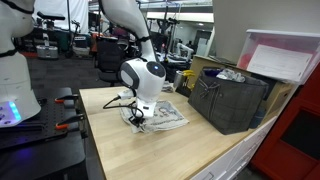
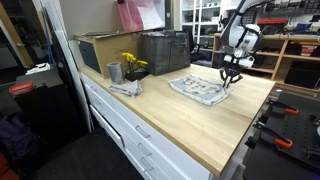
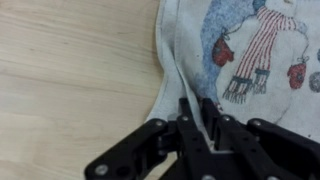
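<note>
A light cloth [image 3: 250, 50] printed with a snowman in a red striped scarf lies on the wooden table [image 3: 70, 70]. In the wrist view my gripper [image 3: 197, 108] has its two black fingers pinched together on a raised fold at the cloth's hemmed edge. In both exterior views the gripper [image 1: 138, 118] [image 2: 228, 84] points down onto one end of the cloth [image 1: 165, 114] [image 2: 200, 90]. The rest of the cloth lies spread flat.
A dark crate [image 1: 232, 100] [image 2: 165, 50] stands just behind the cloth. A clear lidded box [image 1: 285, 55] sits beyond it. Yellow-handled tools [image 2: 131, 65], a metal cup [image 2: 114, 72] and a cardboard box [image 2: 100, 50] stand along the counter. Clamps [image 1: 65, 98] lie off the table's edge.
</note>
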Tool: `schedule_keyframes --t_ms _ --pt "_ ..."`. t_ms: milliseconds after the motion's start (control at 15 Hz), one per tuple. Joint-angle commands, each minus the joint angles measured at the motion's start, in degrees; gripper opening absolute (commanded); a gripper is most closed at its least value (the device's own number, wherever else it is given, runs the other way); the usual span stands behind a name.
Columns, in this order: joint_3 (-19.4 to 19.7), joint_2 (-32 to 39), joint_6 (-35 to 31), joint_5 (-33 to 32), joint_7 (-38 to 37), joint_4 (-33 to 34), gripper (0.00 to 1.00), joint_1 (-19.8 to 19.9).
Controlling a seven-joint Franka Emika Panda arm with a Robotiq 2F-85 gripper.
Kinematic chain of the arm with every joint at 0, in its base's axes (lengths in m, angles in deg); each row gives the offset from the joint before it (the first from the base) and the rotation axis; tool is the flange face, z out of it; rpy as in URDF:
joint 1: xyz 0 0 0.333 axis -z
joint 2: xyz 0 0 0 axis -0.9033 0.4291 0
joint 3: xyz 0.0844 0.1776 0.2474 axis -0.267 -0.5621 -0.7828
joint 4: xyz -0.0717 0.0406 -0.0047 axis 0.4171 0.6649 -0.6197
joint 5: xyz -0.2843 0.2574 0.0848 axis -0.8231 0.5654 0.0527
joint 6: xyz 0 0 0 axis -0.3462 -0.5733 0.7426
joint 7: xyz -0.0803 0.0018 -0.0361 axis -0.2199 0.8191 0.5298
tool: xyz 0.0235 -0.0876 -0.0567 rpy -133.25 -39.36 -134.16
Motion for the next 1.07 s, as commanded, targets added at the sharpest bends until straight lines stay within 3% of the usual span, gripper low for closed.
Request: schedule_keyframes --t_ms 0,67,267,333,467,667,1000 --pt "0.7 -1.8 0.8 1.8 2.2 -1.2 0.32 0.0" --pt "0.7 -1.9 0.8 1.8 2.3 -1.3 0.43 -0.1" --pt "0.8 -2.5 0.6 1.4 2.4 -1.7 0.62 -0.3" --pt "0.9 -2.8 0.5 1.3 2.5 -1.8 0.20 -0.4" --pt "0.9 -3.2 0.5 1.3 3.2 -1.7 0.24 -0.4" --pt "1.0 -3.5 0.5 1.2 3.7 -1.4 0.01 -0.4" --pt "1.1 -4.3 0.4 0.6 3.9 -1.7 0.01 -1.0"
